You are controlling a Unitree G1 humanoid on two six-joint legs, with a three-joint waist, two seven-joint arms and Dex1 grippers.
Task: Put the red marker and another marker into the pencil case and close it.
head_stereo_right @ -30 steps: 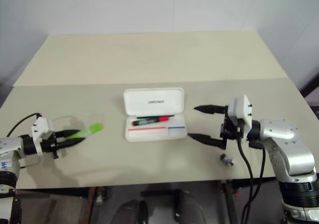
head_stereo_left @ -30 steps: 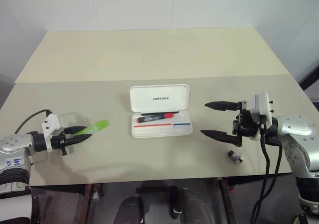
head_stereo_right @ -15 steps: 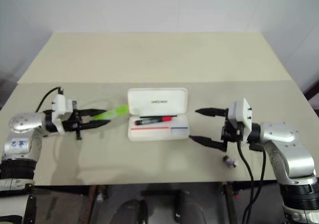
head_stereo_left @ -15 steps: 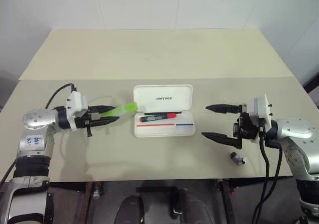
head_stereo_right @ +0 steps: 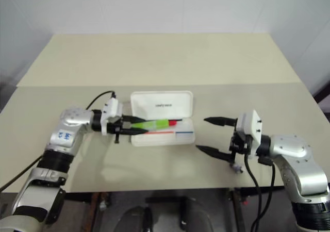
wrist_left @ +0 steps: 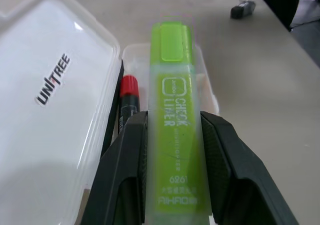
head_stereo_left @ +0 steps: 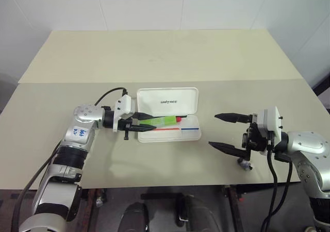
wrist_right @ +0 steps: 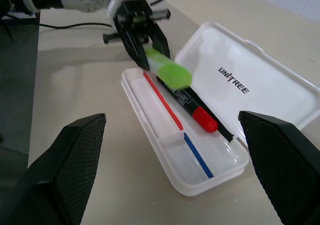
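Left gripper: my left gripper (head_stereo_left: 149, 125) is clamped on the green marker (wrist_left: 175, 120), one black finger (wrist_left: 122, 185) on each side of its body
Green marker: it lies lengthwise between my fingers, its free end out ahead of them and held above the open tray of the pencil case (head_stereo_left: 192, 134); whether it touches the tray I cannot tell
Red marker: the red marker (wrist_right: 192, 105) lies flat inside the tray along the hinge side, its red end toward the far end of the case from my left gripper, just beside and partly under the green marker
Pencil case: open on the table (head_stereo_left: 154, 56), lid (head_stereo_left: 167, 101) folded back flat with the lettering showing, tray nearest me with a red and a blue stripe along its middle
Right gripper: my right gripper (head_stereo_left: 226, 132) is spread wide and grips nothing, hanging to the right of the case and well apart from it, fingers pointing toward it
Small dark stub: a small dark stub (head_stereo_left: 245, 164) lies on the table near the front edge, just below my right gripper
Table: pale beige, with a seam running across behind the case
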